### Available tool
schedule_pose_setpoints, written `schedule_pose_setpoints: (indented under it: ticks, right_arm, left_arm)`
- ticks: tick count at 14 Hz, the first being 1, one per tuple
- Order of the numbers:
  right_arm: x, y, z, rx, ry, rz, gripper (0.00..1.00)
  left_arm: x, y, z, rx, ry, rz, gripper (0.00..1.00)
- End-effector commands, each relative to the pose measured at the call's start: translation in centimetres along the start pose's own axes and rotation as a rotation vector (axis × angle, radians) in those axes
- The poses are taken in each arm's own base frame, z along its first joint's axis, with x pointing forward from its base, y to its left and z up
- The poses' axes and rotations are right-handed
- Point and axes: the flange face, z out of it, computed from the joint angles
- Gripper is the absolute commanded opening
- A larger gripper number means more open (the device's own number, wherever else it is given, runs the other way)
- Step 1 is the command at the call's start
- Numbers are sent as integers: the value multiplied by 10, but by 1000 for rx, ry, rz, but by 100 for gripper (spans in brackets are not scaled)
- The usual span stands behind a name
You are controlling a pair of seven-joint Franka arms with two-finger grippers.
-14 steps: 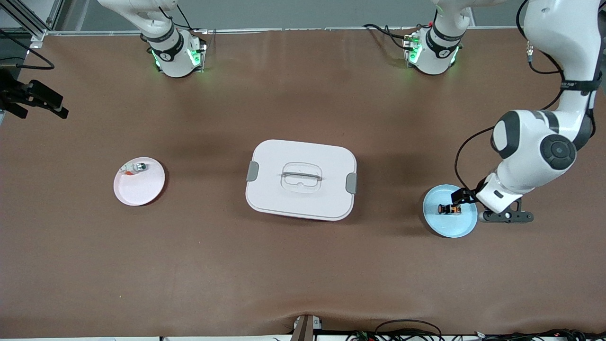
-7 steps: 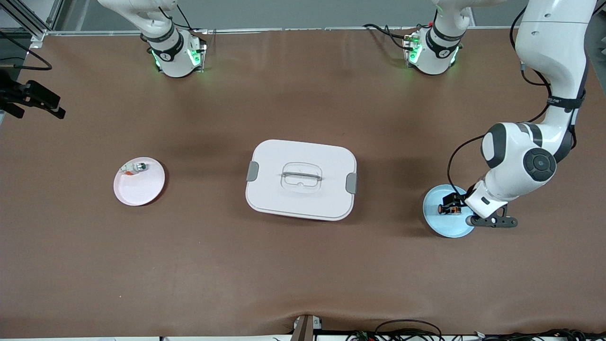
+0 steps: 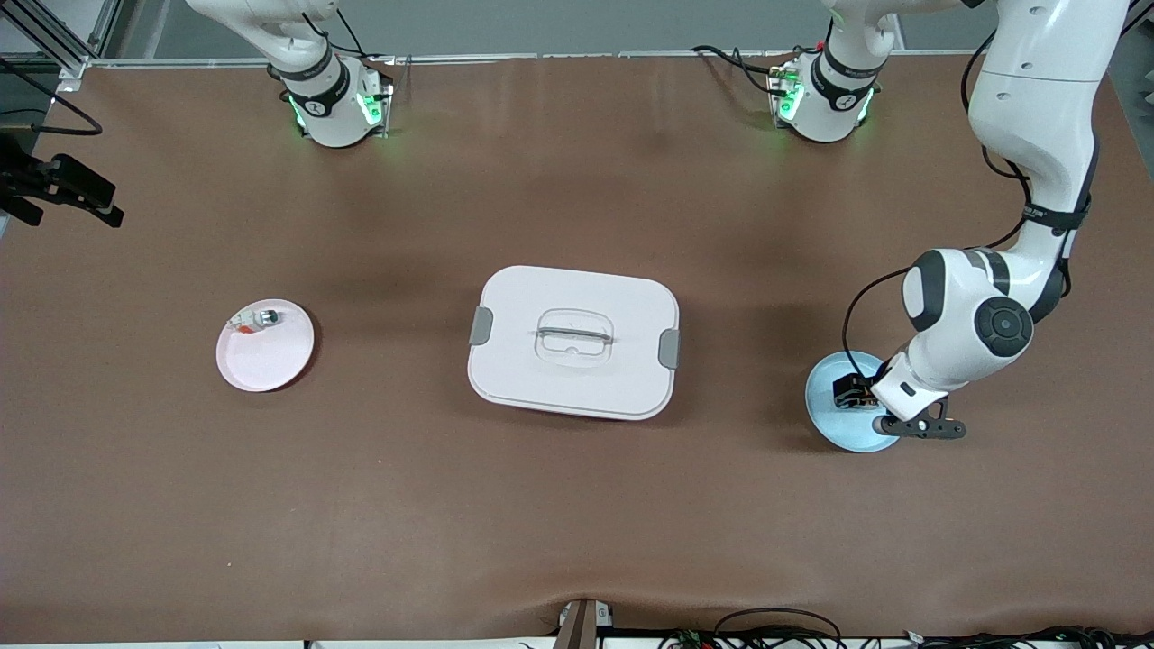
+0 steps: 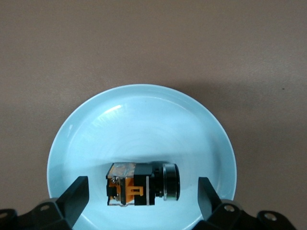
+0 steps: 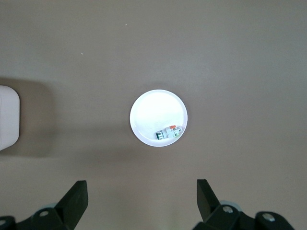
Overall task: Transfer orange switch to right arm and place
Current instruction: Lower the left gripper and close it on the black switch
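The orange switch (image 4: 142, 184), a tiny black block with orange marks and a round cap, lies on its side on the light blue plate (image 4: 139, 115) at the left arm's end of the table. My left gripper (image 4: 142, 197) is open and low over this plate (image 3: 831, 425). Its fingers (image 4: 76, 195) stand on either side of the switch, clear of it. In the front view the left gripper (image 3: 855, 393) mostly hides the switch. My right gripper (image 5: 141, 199) is open and empty, high over the table beside the pink plate (image 5: 153, 112), and waits.
The pink plate (image 3: 268, 356) at the right arm's end holds a small silver-and-white part with a red bit (image 3: 257, 318), also in the right wrist view (image 5: 169, 133). A white lidded box (image 3: 573, 342) with a handle sits mid-table.
My left arm has moved down and its gripper has come low over the switch on the blue plate. The switch and the plates have not moved.
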Motion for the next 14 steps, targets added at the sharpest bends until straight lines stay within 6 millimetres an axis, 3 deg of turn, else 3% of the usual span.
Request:
schedule_pose_setpoints:
  ticks: [1,9,14]
  right_arm:
    - [-8,-3,-4,-12,4,49,100]
    - [-8,-1,-2,13,-4,104,100]
    - [-8,1,-2,30,-4,92,100]
  left_arm:
    - [2,3,11,1,8,31,100]
    - [3,0,31,-4,-10,48,91]
    - [1,-2,33,-4,-11,46,85]
